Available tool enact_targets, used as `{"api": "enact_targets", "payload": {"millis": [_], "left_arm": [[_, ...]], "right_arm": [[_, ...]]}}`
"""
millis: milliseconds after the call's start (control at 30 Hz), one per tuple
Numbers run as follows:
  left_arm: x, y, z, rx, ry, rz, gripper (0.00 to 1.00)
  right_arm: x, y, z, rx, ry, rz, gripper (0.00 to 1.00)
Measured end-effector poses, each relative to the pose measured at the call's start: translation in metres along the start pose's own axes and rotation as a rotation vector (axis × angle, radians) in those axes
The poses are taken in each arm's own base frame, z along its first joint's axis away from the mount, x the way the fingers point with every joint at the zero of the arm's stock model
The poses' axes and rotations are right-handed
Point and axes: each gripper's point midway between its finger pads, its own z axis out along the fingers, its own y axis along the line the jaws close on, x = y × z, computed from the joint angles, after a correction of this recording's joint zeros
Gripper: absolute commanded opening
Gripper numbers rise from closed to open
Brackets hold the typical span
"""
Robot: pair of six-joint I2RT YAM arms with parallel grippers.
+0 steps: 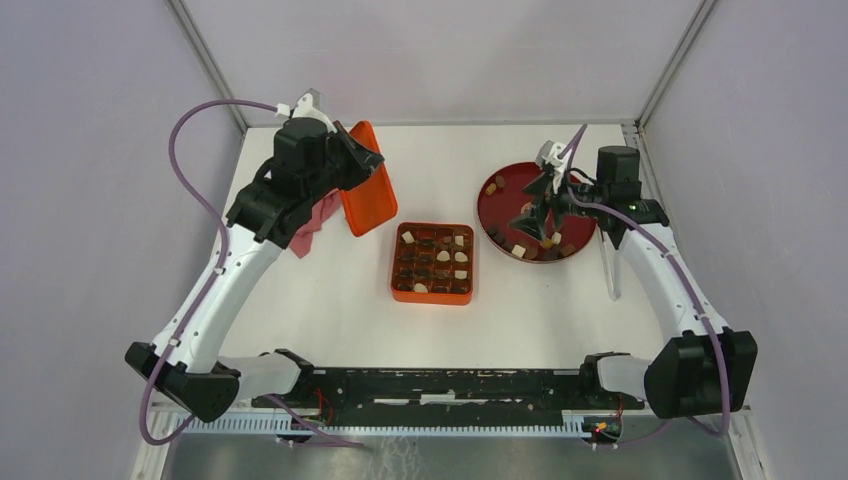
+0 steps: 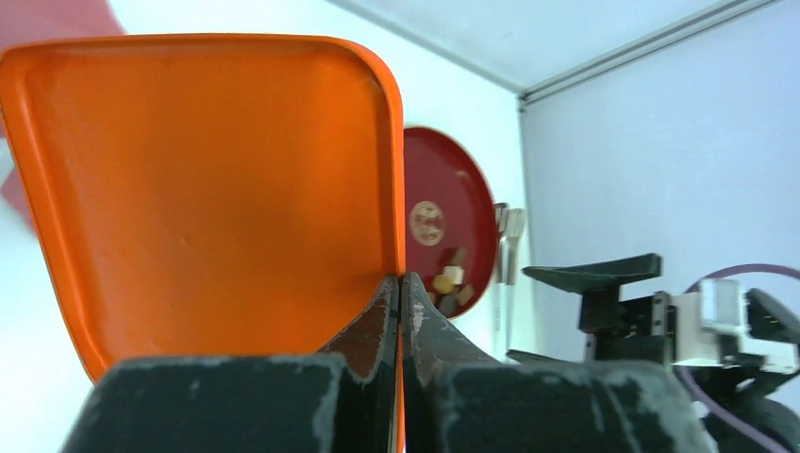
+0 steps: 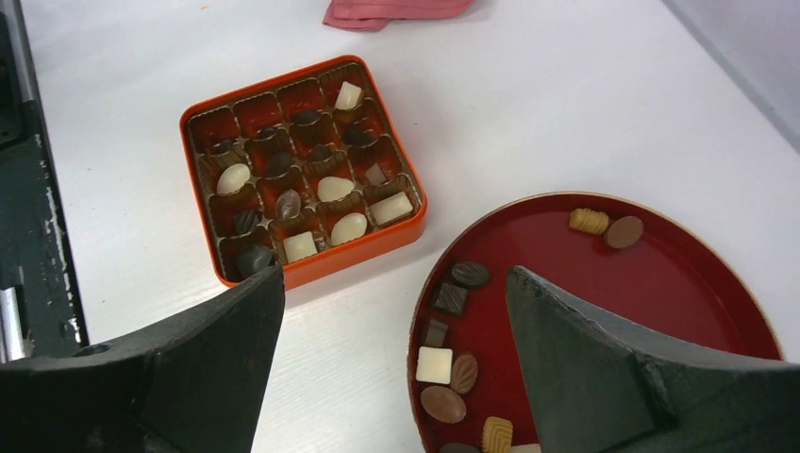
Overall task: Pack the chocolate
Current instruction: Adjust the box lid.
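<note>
Several pieces of chocolate (image 3: 234,178), dark, light brown and cream, sit in the cells of the orange gridded box (image 1: 432,293) at mid-table. More chocolate (image 3: 434,364) lies loose on the dark red round plate (image 3: 660,274) to the box's right. My right gripper (image 3: 394,274) hangs open above the plate's (image 1: 512,200) left edge with nothing between its fingers. At the back left, my left gripper (image 2: 402,279) is shut on the edge of the orange lid (image 2: 208,189), holding it up on edge above the table (image 1: 368,190).
A pink cloth (image 1: 315,222) lies under the left arm at the back left. A pale slim utensil (image 1: 612,270) lies right of the plate. Grey walls close the table on three sides.
</note>
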Motion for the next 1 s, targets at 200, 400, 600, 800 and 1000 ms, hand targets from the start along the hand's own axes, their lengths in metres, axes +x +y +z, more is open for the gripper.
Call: {"api": "enact_targets", "payload": {"millis": [200, 400, 600, 800, 1000], "left_arm": [[-0.017, -0.032, -0.006, 0.118, -0.042, -0.098, 0.02], [-0.025, -0.059, 0.005, 0.215, -0.046, -0.216, 0.02], [-0.022, -0.068, 0.022, 0.215, -0.042, -0.309, 0.02], [-0.028, -0.08, 0.023, 0.207, -0.076, -0.398, 0.02], [-0.031, -0.092, 0.035, 0.2, -0.106, -0.465, 0.02]], "right_arm": [[-0.014, 0.002, 0.0, 0.02, -0.018, -0.058, 0.92], [-0.018, 0.01, 0.006, -0.003, -0.009, -0.089, 0.92], [-0.029, 0.01, 0.004, 0.002, -0.022, -0.117, 0.92], [-0.029, 0.009, 0.003, 0.021, 0.0, -0.14, 0.92], [-0.035, 0.008, -0.001, 0.041, 0.005, -0.162, 0.92]]}}
